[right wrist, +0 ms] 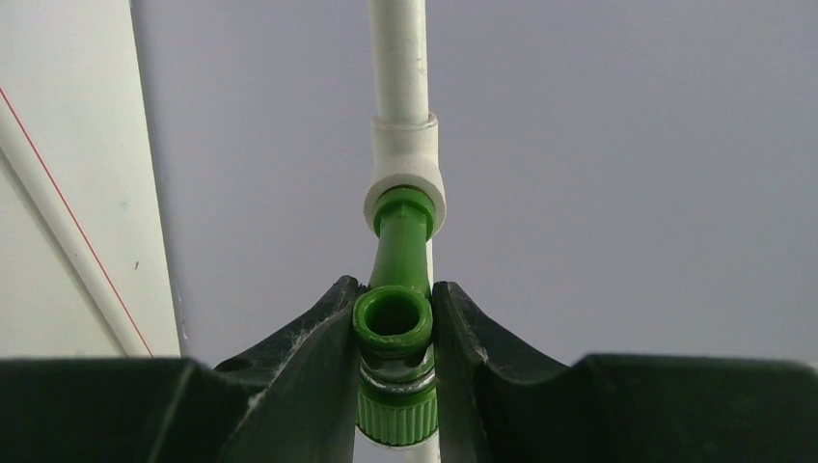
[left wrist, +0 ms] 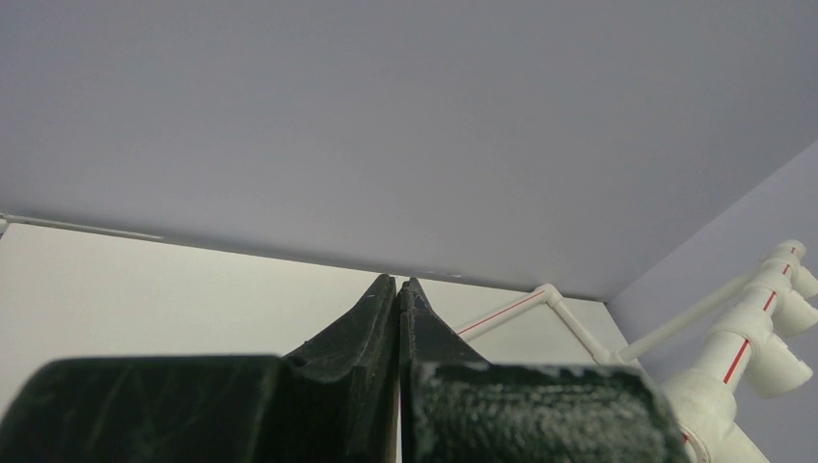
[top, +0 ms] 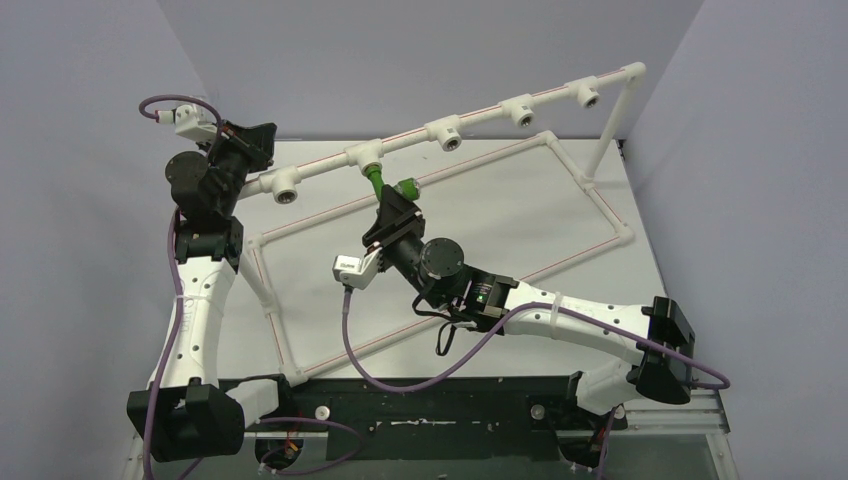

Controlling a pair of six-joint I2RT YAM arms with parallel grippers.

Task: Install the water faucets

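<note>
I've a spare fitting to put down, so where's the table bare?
Bare: the table inside the floor pipe loop, right of the right gripper. Crowded: around the green faucet under the rail and by the left arm.

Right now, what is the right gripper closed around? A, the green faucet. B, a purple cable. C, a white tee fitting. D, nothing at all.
A: in the right wrist view, the right gripper has its fingers pressed against both sides of the green faucet, whose far end enters a white tee fitting.
</note>
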